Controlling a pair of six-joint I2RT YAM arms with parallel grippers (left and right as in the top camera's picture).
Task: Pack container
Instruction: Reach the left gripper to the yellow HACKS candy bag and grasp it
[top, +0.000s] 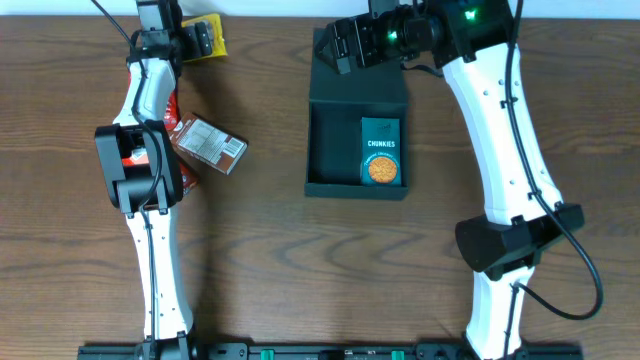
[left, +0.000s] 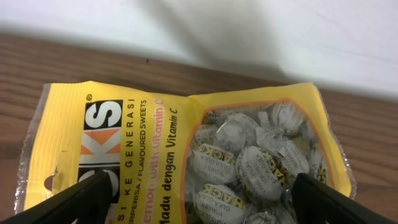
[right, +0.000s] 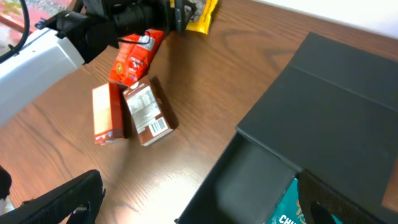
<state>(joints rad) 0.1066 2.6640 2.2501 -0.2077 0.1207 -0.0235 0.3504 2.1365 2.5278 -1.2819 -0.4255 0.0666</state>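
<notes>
The container (top: 333, 150) is a dark square box at the table's middle, with its flap lid (top: 358, 82) lying open behind it. A small teal Chunkies carton (top: 380, 152) lies inside, on the right. The container also shows in the right wrist view (right: 249, 180), with its lid (right: 336, 112). My right gripper (top: 342, 45) hovers open and empty over the lid's far left corner; its jaws (right: 205, 208) are spread wide. My left gripper (top: 188, 40) is open at the far left, its fingers (left: 199, 211) on either side of a yellow candy bag (left: 186, 149).
A brown snack pack (top: 212, 145), a red pouch (top: 168, 108) and a red-and-white carton (right: 107, 113) lie left of the container beside the left arm. The yellow candy bag (top: 207, 37) sits near the table's back edge, close to the wall.
</notes>
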